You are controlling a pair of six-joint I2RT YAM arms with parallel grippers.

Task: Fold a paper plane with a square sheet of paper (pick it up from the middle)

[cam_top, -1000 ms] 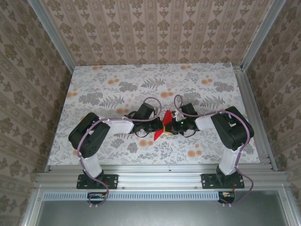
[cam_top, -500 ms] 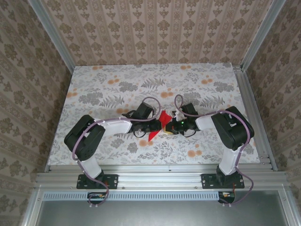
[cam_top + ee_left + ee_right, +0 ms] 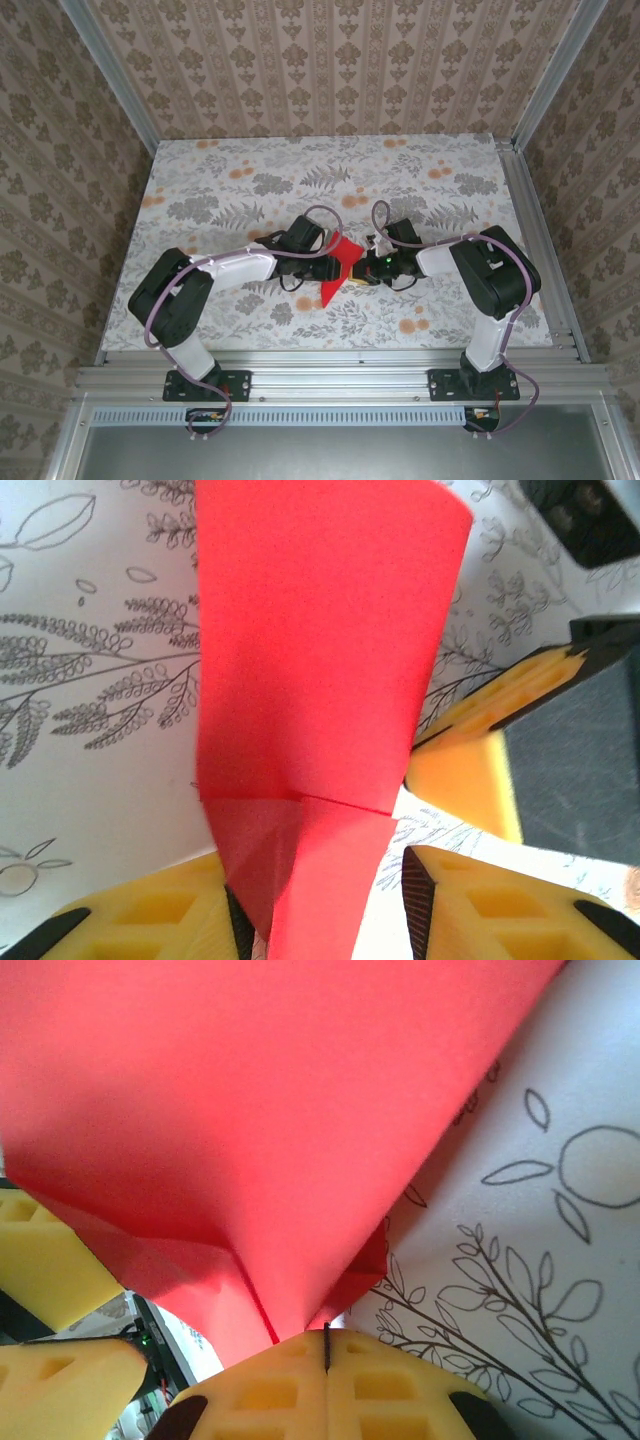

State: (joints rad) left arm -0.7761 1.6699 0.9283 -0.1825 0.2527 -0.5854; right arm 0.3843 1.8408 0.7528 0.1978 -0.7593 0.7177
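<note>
Floral tabletop (image 3: 250,170) below, paper plane (image 3: 335,268) points near-left, pinched by right fingers (image 3: 260,1390); left fingers (image 3: 480,905) parted.

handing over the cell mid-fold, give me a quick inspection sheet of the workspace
surface: floral-patterned table, flat
job's things: red paper, creased, at the centre between both claws
clutter: nothing seen
claws: right claw shut on the paper's side edge; left claw open, paper passing between its fingers
cables: lavender cables loop along both arms
surroundings: wallpapered walls, aluminium frame at the near edge
</note>
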